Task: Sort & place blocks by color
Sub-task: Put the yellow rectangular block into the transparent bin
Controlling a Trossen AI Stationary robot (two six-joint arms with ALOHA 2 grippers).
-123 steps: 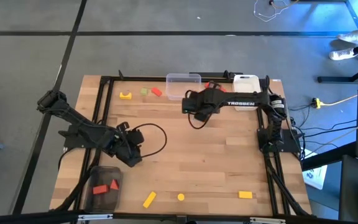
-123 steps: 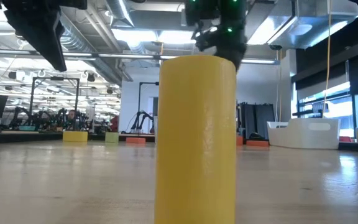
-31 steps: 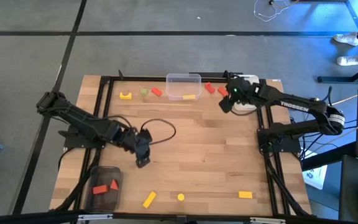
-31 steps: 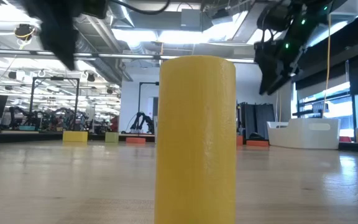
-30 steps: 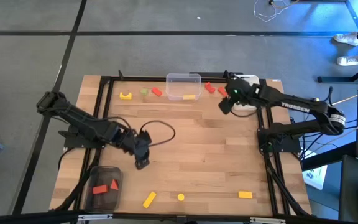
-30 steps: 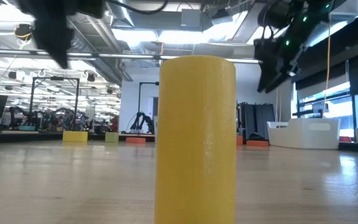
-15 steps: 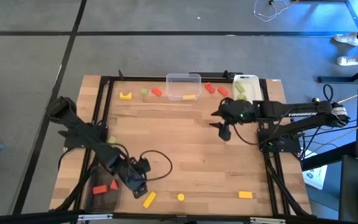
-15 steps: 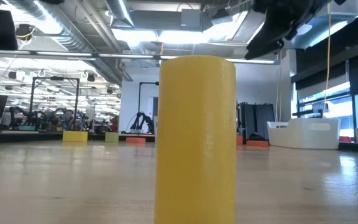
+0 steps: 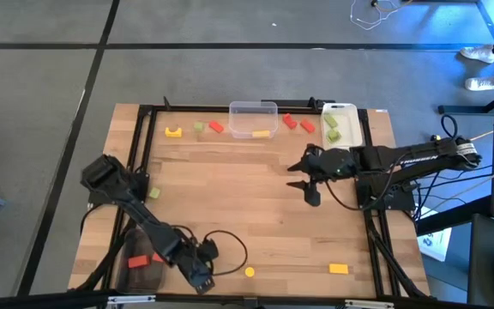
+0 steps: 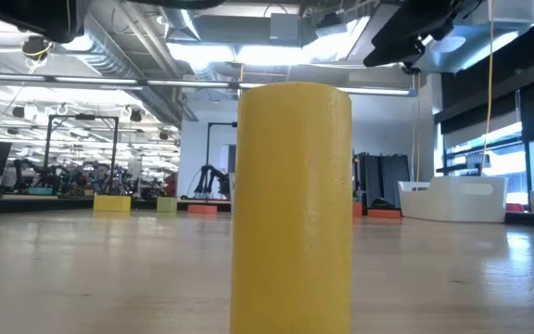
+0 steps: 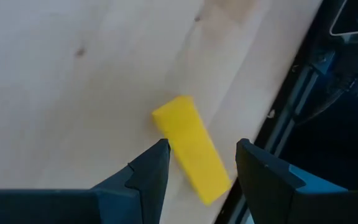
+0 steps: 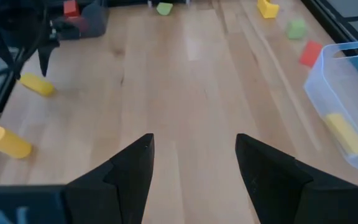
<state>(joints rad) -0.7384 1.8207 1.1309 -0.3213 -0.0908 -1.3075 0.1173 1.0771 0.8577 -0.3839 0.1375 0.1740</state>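
I count three containers: clear container point(image 9: 252, 108), whitish container point(image 9: 341, 108), dark container point(image 9: 132, 280).

Five yellow blocks: arch point(image 9: 173, 131), binned bar point(image 9: 262, 133), cylinder point(image 9: 249, 272), flat bar point(image 9: 339, 269), slanted bar point(image 11: 191, 149).

Four green blocks: first green point(image 9: 199, 127), second green point(image 9: 154, 193), third green point(image 9: 331, 123), fourth green point(image 9: 335, 135).

Red blocks, five that I can see: first red point(image 9: 216, 127), second red point(image 9: 289, 121), third red point(image 9: 307, 126), fourth red point(image 9: 140, 258), fifth red.

table point(image 9: 264, 215): pale wood, smooth | container point(image 9: 253, 119): clear plastic | yellow bar point(image 11: 191, 148): matt

Wooden table point(image 9: 256, 215): scattered blocks point(image 9: 339, 269), containers point(image 9: 253, 119)
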